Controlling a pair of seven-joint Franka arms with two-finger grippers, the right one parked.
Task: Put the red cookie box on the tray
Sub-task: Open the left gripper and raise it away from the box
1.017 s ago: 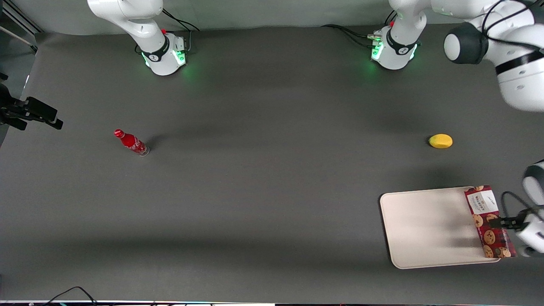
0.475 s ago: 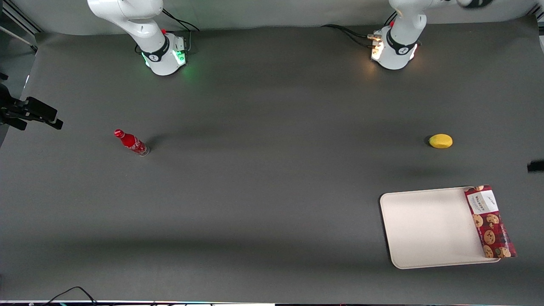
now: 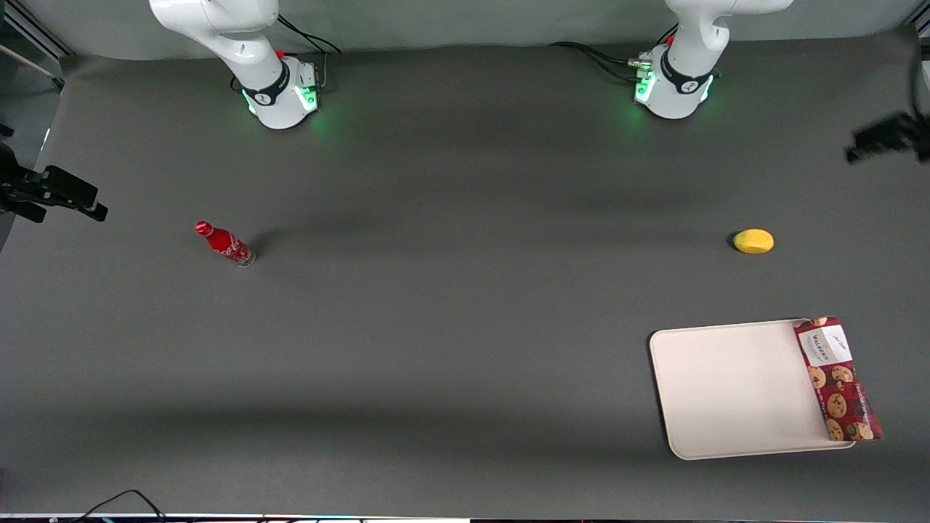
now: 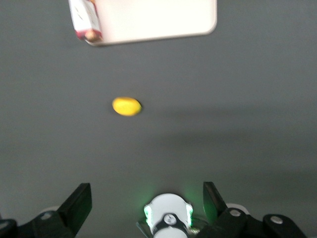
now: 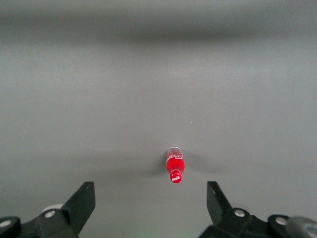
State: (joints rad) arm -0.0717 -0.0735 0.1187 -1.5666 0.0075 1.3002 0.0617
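The red cookie box (image 3: 837, 378) lies flat along the short edge of the cream tray (image 3: 726, 388) at the working arm's end of the table, overlapping the rim, white label end farther from the front camera. Both the box (image 4: 84, 20) and the tray (image 4: 158, 20) also show in the left wrist view, well away from the fingers. My left gripper (image 3: 883, 138) hangs high above the table, much farther from the front camera than the tray. In its wrist view the gripper (image 4: 146, 201) is open and holds nothing.
A yellow lemon (image 3: 753, 240) lies on the dark mat between the tray and the working arm's base (image 3: 672, 80); the lemon (image 4: 127, 106) shows in the wrist view too. A small red soda bottle (image 3: 224, 243) stands toward the parked arm's end.
A second ago the gripper was down at the box on the tray's edge. It has since risen and pulled away from the front camera. The box and tray have not moved.
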